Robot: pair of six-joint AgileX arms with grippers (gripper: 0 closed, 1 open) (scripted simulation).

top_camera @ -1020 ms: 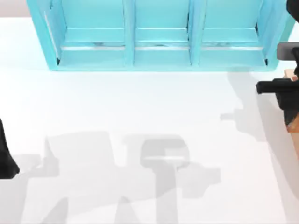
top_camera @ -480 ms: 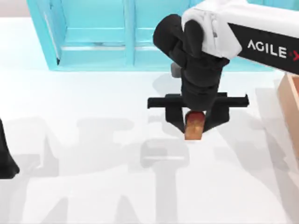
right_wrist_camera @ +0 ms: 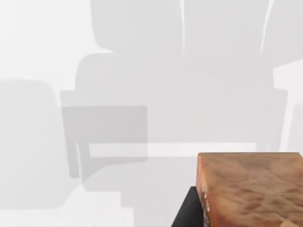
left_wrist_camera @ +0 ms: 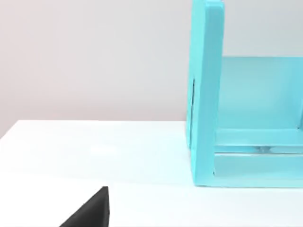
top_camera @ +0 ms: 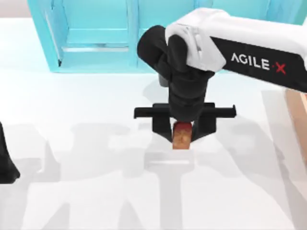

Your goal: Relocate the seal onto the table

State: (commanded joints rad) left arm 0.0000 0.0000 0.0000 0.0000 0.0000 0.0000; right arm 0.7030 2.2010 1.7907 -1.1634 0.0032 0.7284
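Tan-orange with a dark red top, the seal (top_camera: 182, 136) is sitting pinched between the right gripper (top_camera: 182, 135) fingers over the white table (top_camera: 86, 105), apparently not touching it. Left gripper (top_camera: 5, 165) is idling at the table's left edge; I cannot tell how its fingers stand.

seal (top_camera: 182, 136) above table (top_camera: 86, 110), before cabinet (top_camera: 96, 43)
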